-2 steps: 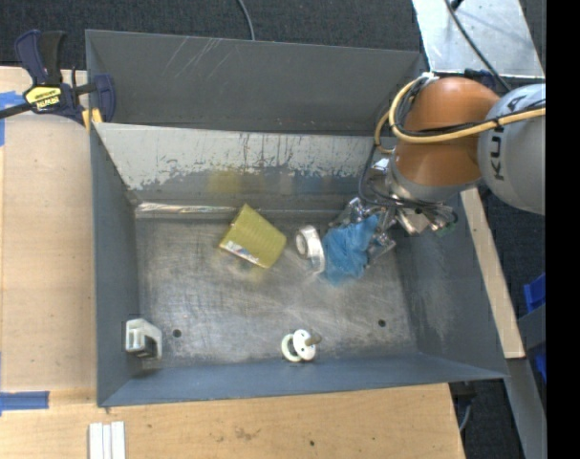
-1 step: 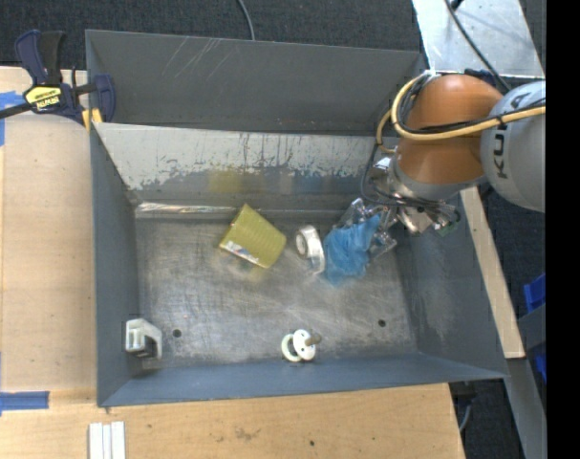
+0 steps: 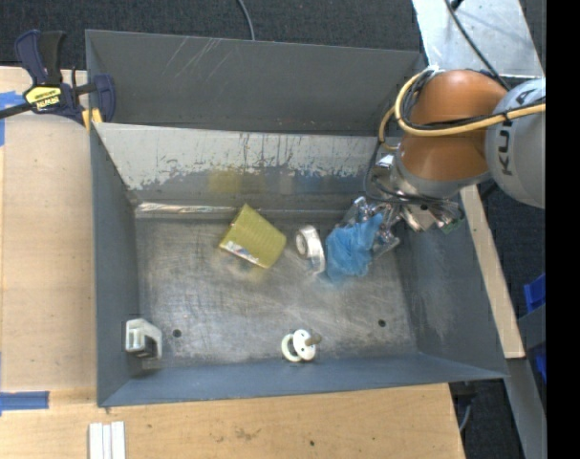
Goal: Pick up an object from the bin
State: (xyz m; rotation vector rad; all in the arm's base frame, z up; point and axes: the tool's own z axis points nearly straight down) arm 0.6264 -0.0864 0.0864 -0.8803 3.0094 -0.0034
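Rightward, gripper (image 3: 381,222) over blue wad (image 3: 346,252), scuffed bin (image 3: 223,304).

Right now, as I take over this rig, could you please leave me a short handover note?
Gripper: low at the right of the bin, against the top of the blue crumpled thing; whether it has a grasp is not clear.
Other things: silver ring just left of the blue thing, yellow block mid-floor, white piece by the front wall, grey piece in the front-left corner.
Done: nothing lifted; the blue thing's lower part lies on the floor.
Left: grasp and lift.
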